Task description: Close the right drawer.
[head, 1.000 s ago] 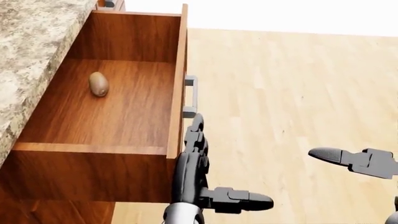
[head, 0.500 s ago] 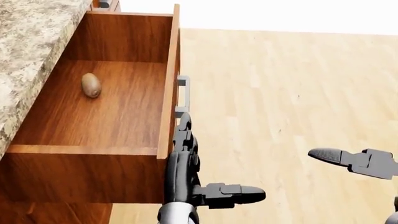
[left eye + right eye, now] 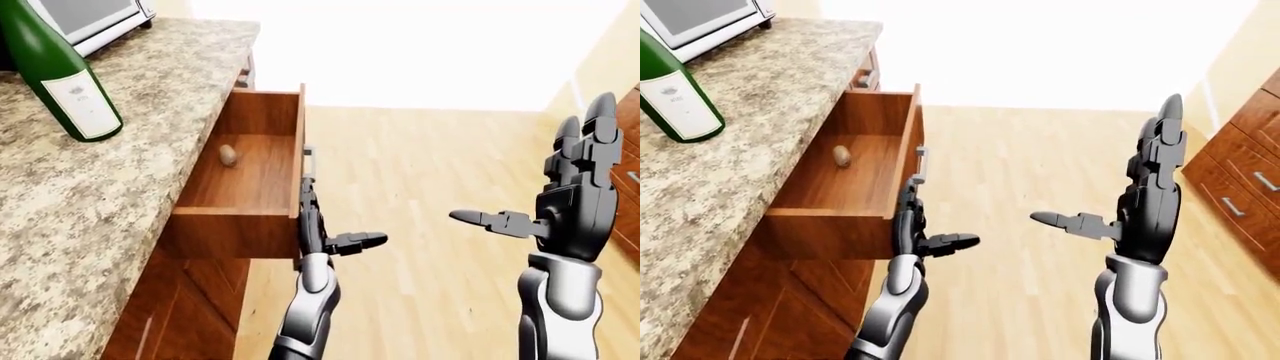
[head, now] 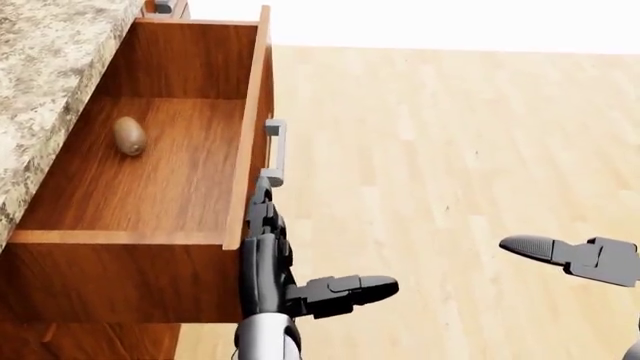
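Pushing underway: left hand, fingers flat and open, pressed against drawer front just below handle. Drawer had slid leftward since a second ago, still mostly open. Right hand spread wide, idle, well apart.

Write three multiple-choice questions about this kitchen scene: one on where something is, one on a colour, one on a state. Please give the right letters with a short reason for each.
1. Where does the small brown object lie?
A. on the counter
B. inside the open drawer
C. on the floor

2. What colour is the bottle on the counter?
A. green
B. red
C. blue

3. How is the left hand?
A. closed round the handle
B. open, flat against the drawer front
C. resting on the counter

Answers:
1 B: the small brown object lies on the bottom of the drawer.
2 A: the bottle on the counter is green with a white label.
3 B: the left hand has straight fingers along the drawer front, just below the handle.
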Controlling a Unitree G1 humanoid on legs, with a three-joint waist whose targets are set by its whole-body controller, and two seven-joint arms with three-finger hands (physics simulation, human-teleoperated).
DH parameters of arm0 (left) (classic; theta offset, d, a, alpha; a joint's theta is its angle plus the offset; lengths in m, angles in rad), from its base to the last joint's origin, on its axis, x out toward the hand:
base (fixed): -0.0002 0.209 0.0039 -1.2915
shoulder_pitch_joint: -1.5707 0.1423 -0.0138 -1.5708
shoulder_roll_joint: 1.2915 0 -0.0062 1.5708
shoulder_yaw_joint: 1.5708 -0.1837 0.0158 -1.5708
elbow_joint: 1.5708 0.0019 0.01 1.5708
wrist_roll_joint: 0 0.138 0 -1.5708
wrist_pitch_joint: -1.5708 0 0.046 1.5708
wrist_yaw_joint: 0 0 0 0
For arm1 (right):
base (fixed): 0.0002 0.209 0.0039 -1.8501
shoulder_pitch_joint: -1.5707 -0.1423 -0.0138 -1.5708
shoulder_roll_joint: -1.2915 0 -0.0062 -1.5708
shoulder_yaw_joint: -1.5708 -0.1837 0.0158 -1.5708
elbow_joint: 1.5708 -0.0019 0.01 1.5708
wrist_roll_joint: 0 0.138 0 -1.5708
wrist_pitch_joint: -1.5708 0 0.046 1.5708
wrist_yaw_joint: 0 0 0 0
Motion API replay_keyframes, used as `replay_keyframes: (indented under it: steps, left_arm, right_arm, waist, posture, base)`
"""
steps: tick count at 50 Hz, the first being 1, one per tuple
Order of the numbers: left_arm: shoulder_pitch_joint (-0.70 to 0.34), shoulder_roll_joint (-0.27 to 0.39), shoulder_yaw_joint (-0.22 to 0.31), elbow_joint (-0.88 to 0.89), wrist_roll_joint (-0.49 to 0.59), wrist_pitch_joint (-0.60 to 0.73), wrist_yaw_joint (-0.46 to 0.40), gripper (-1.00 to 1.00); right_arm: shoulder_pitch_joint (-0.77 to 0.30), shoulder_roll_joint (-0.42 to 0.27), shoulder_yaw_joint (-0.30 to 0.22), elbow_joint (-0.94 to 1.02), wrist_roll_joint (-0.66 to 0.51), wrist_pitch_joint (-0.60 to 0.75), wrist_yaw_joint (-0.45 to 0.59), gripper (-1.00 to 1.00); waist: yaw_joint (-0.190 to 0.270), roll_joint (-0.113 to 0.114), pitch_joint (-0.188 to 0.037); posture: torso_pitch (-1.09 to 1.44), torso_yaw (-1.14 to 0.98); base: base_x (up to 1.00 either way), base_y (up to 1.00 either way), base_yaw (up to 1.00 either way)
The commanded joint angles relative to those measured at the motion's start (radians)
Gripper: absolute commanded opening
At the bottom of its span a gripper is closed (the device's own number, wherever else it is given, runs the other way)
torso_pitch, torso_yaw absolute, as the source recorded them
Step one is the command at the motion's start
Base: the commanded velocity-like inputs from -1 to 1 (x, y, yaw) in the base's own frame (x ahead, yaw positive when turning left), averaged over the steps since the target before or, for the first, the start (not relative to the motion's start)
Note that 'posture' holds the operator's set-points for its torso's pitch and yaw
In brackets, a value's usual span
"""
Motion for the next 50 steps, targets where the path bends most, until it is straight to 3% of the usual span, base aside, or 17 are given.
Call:
replay_keyframes:
  steps: [1,18,30,50]
  left_arm:
    - [-0.016,0.003,0.02,-0.04,0.005,-0.037,0.037,1.0]
    - [-0.025,0.015,0.04,-0.046,-0.019,-0.044,0.072,1.0]
    - [-0.086,0.041,0.094,-0.005,-0.064,-0.047,0.115,1.0]
    - [-0.131,0.066,0.124,0.057,-0.058,-0.077,0.153,1.0]
  right_arm:
    - [-0.017,-0.011,-0.006,-0.038,0.001,-0.023,-0.002,1.0]
    - [-0.015,-0.009,-0.005,-0.034,-0.001,-0.025,-0.001,1.0]
    - [-0.016,-0.011,-0.008,-0.038,0.002,-0.019,0.0,1.0]
    - [-0.015,-0.01,-0.008,-0.037,0.004,-0.02,-0.001,1.0]
  waist:
    - [0.007,-0.008,-0.017]
    - [0.005,-0.003,-0.018]
    - [0.003,-0.001,-0.016]
    - [-0.001,0.006,-0.019]
  posture:
    - [0.0,0.0]
    - [0.0,0.0]
    - [0.0,0.0]
    - [0.0,0.0]
  base:
    - [0.0,0.0,0.0]
    - [0.0,0.0,0.0]
    - [0.0,0.0,0.0]
    - [0.0,0.0,0.0]
